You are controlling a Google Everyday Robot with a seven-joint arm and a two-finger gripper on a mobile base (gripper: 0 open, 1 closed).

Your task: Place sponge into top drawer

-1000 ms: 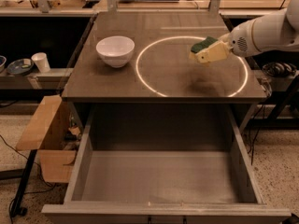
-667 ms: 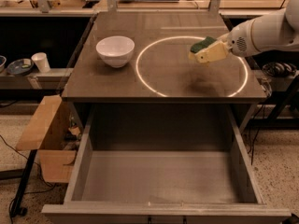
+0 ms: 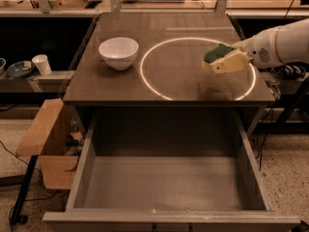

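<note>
My gripper (image 3: 218,61) comes in from the right on a white arm and hovers over the right side of the tabletop. It is shut on the sponge (image 3: 216,52), whose dark green top shows above the cream fingers (image 3: 229,63). The sponge is held a little above the table, inside the glowing ring. The top drawer (image 3: 164,182) is pulled wide open below the table's front edge, grey and empty, well forward and left of the gripper.
A white bowl (image 3: 118,52) stands on the left of the dark table (image 3: 164,88). A bright ring of light (image 3: 149,79) marks the tabletop. A cardboard box (image 3: 46,139) sits left of the drawer. A paper cup (image 3: 42,64) and a dish (image 3: 19,69) rest on a low shelf at left.
The gripper with the sponge has shifted slightly toward the front of the table. Nothing else has moved.
</note>
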